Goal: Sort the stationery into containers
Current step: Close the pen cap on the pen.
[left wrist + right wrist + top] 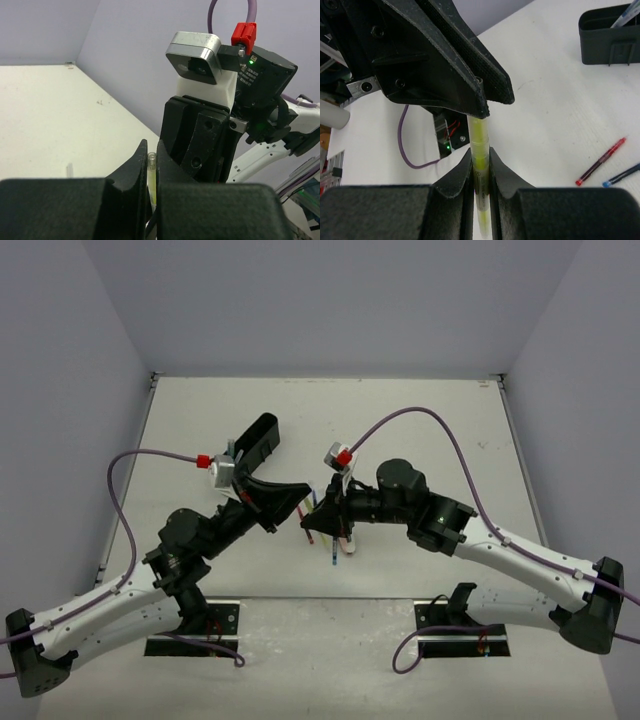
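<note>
A yellow-green pen [480, 150] hangs above the table, held at both ends. In the right wrist view my right gripper [480, 154] is shut on its clear barrel. My left gripper [479, 102] bites the pen's upper end there. In the left wrist view the left gripper [151, 156] is shut on the pen [151, 167], whose clear tip shows between the fingers. From above, the left gripper [298, 498] and the right gripper [315, 525] meet nose to nose at mid-table. The black organiser tray [257, 443] lies behind the left gripper, and a blue pen [626, 14] sticks out of the tray [605, 47].
A red pen [600, 161] and a blue pen [622, 176] lie loose on the table beside the right gripper. From above, a few pens [335, 545] show under the right arm's wrist. Purple cables loop from both wrists. Walls close the table on three sides.
</note>
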You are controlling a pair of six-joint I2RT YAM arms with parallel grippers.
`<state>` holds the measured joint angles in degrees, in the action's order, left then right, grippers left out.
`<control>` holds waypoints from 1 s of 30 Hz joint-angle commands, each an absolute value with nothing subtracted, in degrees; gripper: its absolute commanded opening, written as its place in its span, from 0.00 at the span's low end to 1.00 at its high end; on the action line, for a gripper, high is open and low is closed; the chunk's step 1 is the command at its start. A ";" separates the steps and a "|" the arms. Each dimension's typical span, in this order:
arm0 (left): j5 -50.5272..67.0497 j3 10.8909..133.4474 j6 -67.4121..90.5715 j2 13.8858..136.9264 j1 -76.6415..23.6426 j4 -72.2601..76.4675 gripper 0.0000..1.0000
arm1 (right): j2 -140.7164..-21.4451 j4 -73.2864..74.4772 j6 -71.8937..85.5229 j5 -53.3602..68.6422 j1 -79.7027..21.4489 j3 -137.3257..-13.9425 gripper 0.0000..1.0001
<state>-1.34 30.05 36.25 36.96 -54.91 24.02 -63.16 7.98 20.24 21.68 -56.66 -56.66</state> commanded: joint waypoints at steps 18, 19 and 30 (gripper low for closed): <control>5.11 38.80 30.38 36.47 -56.51 11.69 0.49 | -59.60 -9.93 22.38 25.81 -55.02 -50.08 0.00; 5.18 39.03 30.22 36.47 -56.52 11.69 0.49 | -59.69 -9.93 22.23 26.15 -55.02 -50.01 0.00; 0.32 41.37 29.28 36.11 -56.56 9.37 0.40 | -59.60 -9.62 20.74 29.62 -55.76 -49.23 0.00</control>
<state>2.75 37.82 31.49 36.36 -56.37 10.83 -59.99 -7.29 22.00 26.89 -55.38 -50.10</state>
